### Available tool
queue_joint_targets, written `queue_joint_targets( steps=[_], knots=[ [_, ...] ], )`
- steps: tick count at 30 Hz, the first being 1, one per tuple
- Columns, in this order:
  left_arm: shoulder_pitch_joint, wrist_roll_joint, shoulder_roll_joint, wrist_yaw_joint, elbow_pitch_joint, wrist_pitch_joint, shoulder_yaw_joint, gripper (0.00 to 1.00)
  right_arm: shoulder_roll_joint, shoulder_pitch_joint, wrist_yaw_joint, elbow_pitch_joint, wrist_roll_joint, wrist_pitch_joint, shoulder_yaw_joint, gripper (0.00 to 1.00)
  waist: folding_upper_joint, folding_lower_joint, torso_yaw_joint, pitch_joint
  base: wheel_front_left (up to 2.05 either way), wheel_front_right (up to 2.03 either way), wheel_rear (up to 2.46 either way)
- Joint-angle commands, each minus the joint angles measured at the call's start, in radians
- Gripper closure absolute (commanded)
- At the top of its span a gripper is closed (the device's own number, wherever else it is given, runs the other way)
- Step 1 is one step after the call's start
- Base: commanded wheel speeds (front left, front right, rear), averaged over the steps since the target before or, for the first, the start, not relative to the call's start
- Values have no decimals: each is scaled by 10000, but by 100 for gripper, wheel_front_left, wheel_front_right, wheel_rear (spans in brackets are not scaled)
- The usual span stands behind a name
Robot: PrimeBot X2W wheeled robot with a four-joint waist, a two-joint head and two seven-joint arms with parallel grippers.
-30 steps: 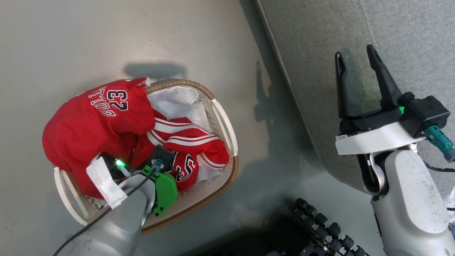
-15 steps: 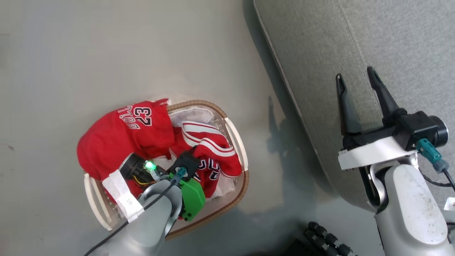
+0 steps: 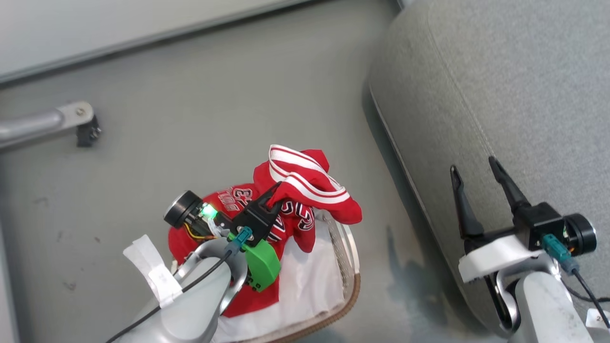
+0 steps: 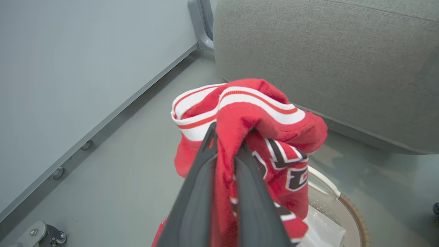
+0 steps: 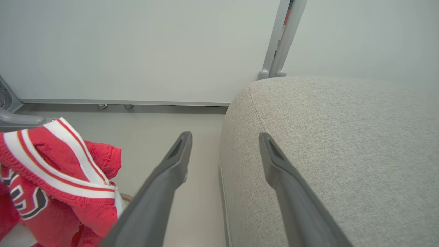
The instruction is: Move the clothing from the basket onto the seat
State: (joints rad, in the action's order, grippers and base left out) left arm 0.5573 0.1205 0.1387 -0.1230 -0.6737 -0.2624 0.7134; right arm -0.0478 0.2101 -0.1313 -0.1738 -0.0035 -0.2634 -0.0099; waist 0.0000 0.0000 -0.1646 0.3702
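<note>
My left gripper [image 4: 228, 140] has its dark fingers pinched shut on a fold of the red striped garment with dark letters [image 3: 310, 186]. It hangs bunched above the oval white plastic basket with the brown woven rim [image 3: 351, 271]. The red "23" garment [image 3: 228, 202] lies below it. My right gripper [image 3: 472, 164] is spread wide and empty, by the big grey fabric seat cushion [image 3: 500, 85], at its basket-side edge.

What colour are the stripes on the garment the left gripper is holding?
White on the red garment, best in the left wrist view.
</note>
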Motion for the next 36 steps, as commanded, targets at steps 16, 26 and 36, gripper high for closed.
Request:
queue_joint_targets(
  steps=[16, 26, 36],
  knots=[
    [2628, 821, 1373, -79, 1773, 771, 2046, 100, -46, -1203, 10, -290, 88, -21, 915, 0, 0, 0, 1249, -3795, 0, 0, 0],
    [4089, 1634, 1708, -80, 2355, 1235, 2570, 100, -44, -590, 10, -202, 222, -21, 1944, 0, 0, 0, 1257, -3994, 0, 0, 0],
    [4481, 1954, 1434, -81, 2402, 1330, 2987, 100, -46, 124, 10, -504, 444, -21, 3085, 0, 0, 0, 1526, -4109, 0, 0, 0]
  ],
)
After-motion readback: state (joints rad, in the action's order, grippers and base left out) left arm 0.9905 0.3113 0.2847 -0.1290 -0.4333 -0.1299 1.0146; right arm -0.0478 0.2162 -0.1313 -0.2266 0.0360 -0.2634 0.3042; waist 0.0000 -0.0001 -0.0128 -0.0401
